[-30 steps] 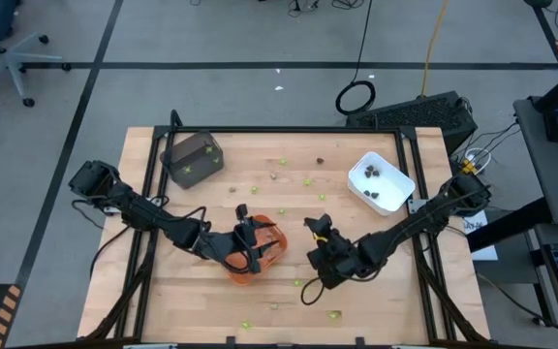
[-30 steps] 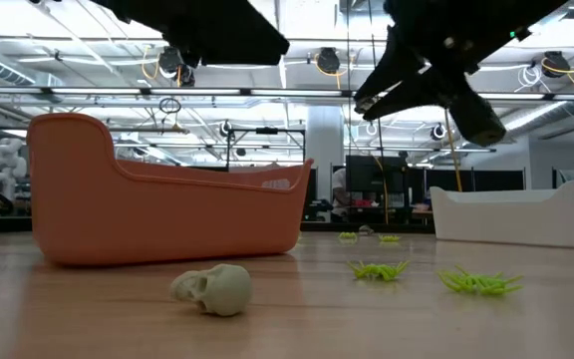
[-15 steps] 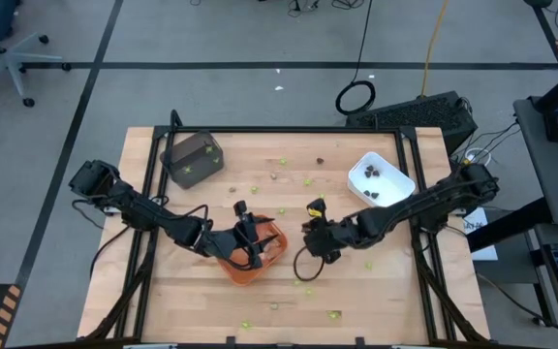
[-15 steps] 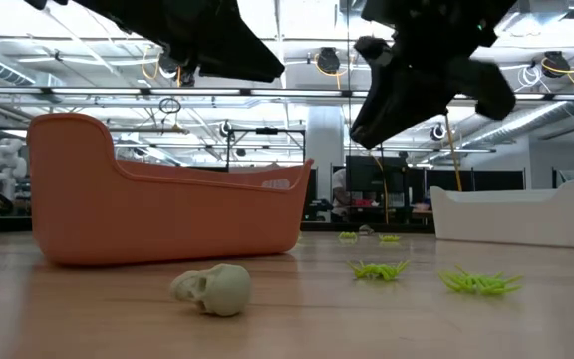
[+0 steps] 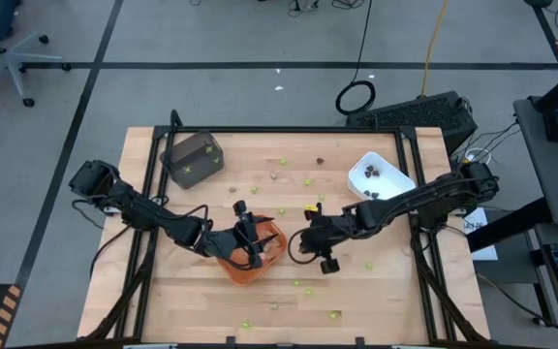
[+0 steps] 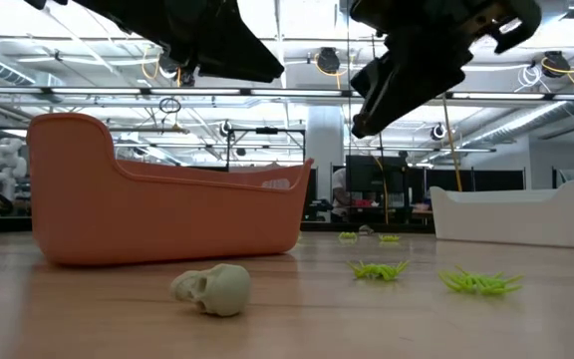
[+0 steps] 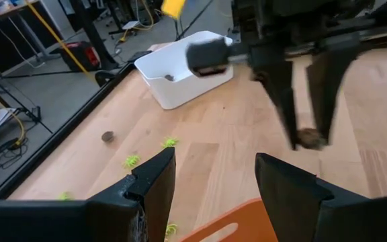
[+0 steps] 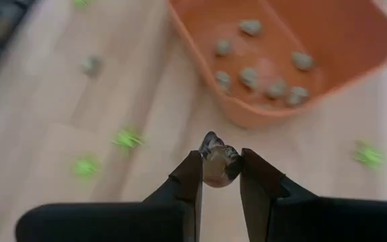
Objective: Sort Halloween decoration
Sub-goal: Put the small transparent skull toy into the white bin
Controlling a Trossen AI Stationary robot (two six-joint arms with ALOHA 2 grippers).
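The Halloween decoration lies scattered on the wooden table: lime-green pieces [image 6: 377, 269], and a tan-grey skull [image 6: 212, 289] near the front edge. My right gripper [image 8: 217, 176] is shut on one tan-grey piece [image 8: 217, 161], a little to the right of the orange tray [image 5: 260, 264] in the high view. That tray holds several tan-grey pieces [image 8: 261, 77]. My left gripper [image 7: 213, 191] hovers open above the orange tray, holding nothing, and faces my right gripper [image 7: 308, 128]. My right gripper pinches the small tan-grey piece [image 7: 308, 138] between its two fingertips. The fingers slant down from the table's right side. The piece is lifted clear of the table, beside the orange tray's right wall.
A dark grey tray [image 5: 192, 158] with green pieces stands at the far left. A white tray [image 5: 381, 181] with dark brown pieces stands at the far right. Loose green pieces [image 5: 332, 314] dot the middle and the near part of the table.
My right gripper has gone toward the near edge, sinking a little. Its wrist has rolled strongly, and it has stayed shut on the tan-grey piece. My left gripper has kept still.
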